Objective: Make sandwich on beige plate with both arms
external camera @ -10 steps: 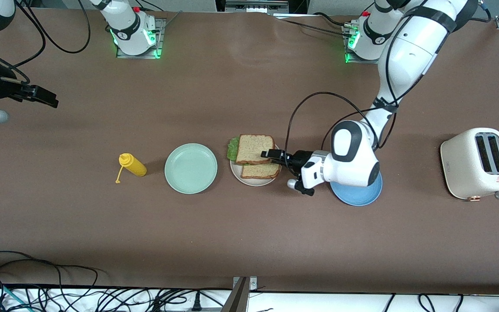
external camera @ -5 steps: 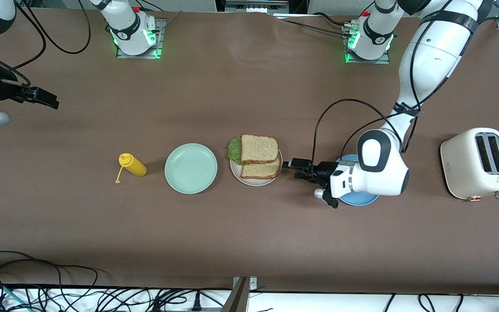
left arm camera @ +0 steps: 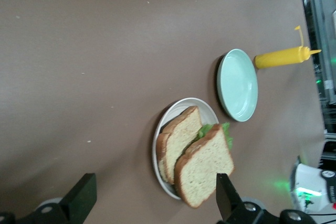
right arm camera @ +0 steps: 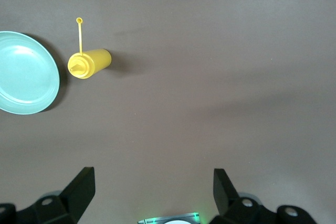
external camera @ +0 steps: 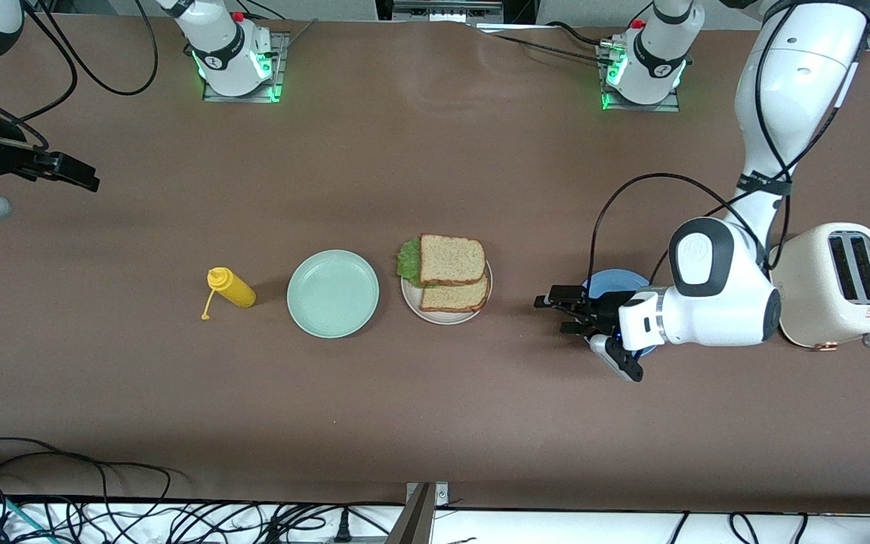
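The sandwich (external camera: 450,278) lies on the beige plate (external camera: 442,319): a top bread slice (external camera: 451,261) sits askew on a lower slice (external camera: 456,298), with green lettuce (external camera: 407,261) sticking out between them. My left gripper (external camera: 553,314) is open and empty, beside the plate toward the left arm's end. The left wrist view shows the sandwich (left arm camera: 202,163) on its plate (left arm camera: 157,148) ahead of the open left gripper (left arm camera: 152,203). My right gripper (external camera: 80,174) waits open and empty over the right arm's end of the table; its wrist view (right arm camera: 152,192) shows it open over bare table.
A mint green plate (external camera: 333,293) and a lying yellow squeeze bottle (external camera: 232,288) sit beside the sandwich toward the right arm's end. A blue plate (external camera: 615,283) lies partly under the left wrist. A cream toaster (external camera: 831,283) stands at the left arm's end.
My left gripper has drawn back from the top bread slice toward the left arm's end, to the blue plate's edge. The slice stays on the sandwich. The right arm has barely moved.
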Tool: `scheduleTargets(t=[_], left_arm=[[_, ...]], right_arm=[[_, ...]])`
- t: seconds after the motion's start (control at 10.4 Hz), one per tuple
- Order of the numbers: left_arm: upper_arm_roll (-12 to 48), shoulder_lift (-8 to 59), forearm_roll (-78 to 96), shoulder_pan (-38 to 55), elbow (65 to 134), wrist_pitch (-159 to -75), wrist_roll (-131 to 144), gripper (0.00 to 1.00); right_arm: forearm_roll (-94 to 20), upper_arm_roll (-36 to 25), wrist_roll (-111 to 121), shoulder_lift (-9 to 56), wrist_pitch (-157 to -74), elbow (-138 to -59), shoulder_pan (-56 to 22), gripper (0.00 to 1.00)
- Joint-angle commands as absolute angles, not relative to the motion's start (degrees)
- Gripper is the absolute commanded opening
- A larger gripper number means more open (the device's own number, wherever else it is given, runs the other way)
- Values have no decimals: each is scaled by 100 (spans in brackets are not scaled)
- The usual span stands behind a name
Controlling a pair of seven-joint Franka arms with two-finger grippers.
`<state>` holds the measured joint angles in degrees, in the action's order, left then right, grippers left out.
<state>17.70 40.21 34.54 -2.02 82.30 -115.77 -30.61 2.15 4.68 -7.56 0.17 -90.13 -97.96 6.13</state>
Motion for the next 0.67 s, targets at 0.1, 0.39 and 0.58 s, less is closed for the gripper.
scheduleTargets(t=[0.1, 0.39, 0.58], left_arm=[[1661, 3587, 2386, -430, 8297, -11470, -3067, 100], [1417, 3193, 1427, -607, 8454, -11417, -3033, 100], [1110, 2579, 1005, -519, 8918, -11312, -2753, 100]], right_arm=[[229, 589, -721, 18, -8868, -9518, 536, 100], [228, 887, -896, -17, -8868, -9492, 536, 100], [211, 932, -888, 0, -8868, -9466, 536, 100]])
